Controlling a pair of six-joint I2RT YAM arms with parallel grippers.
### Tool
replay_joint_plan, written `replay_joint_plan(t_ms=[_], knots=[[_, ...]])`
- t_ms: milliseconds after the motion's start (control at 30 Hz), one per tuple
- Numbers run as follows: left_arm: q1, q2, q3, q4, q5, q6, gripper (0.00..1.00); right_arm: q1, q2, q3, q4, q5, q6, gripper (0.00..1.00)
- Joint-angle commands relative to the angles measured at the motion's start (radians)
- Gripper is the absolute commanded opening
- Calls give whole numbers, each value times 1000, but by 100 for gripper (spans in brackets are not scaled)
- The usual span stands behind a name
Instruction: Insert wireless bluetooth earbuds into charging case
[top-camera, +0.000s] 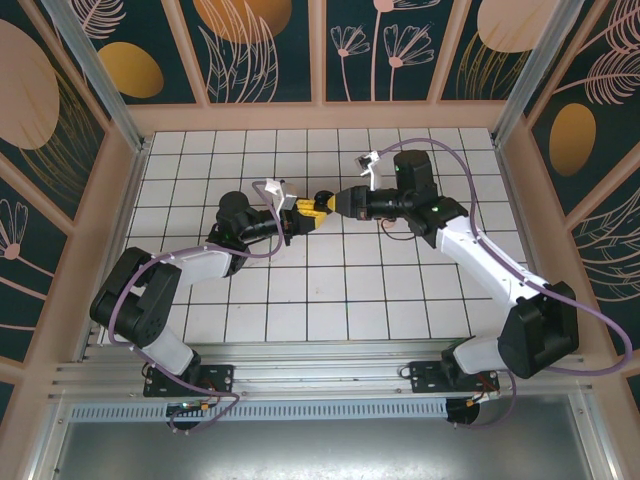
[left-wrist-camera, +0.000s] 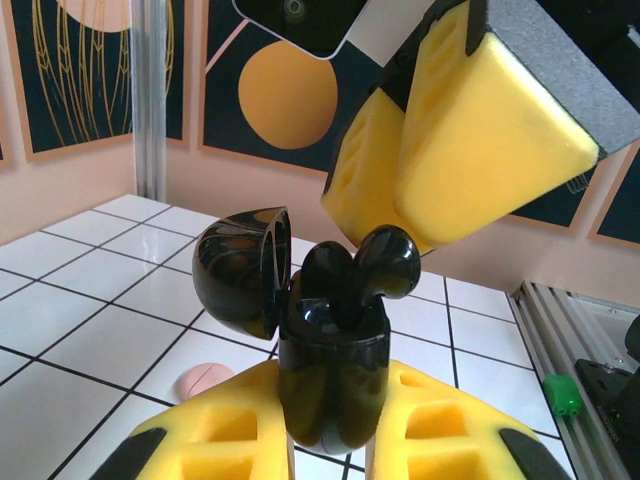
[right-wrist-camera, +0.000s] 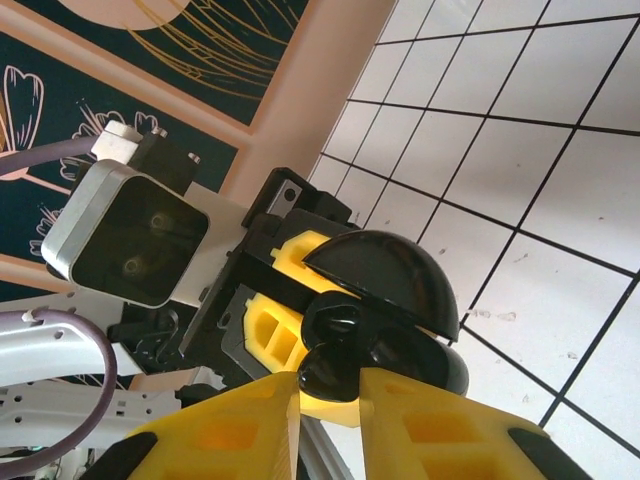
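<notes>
Charging case clamped upright by left gripper, lid opened. Black earbud apparently pinched by right gripper, directly above case mouth. Stem is judged pointing down into socket, so straight downward push is needed.

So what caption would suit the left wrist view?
The left gripper holds the open black charging case; right gripper pinches a black earbud at its mouth.
</notes>
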Motion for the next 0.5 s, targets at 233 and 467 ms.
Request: replay_joint_plan(t_ms=[233, 467], knots=[[0, -28, 5, 42, -6, -7, 8, 22, 8, 5, 29, -24, -11, 22], [0, -29, 5, 39, -5, -6, 8, 33, 24, 16, 34, 5, -2, 22]])
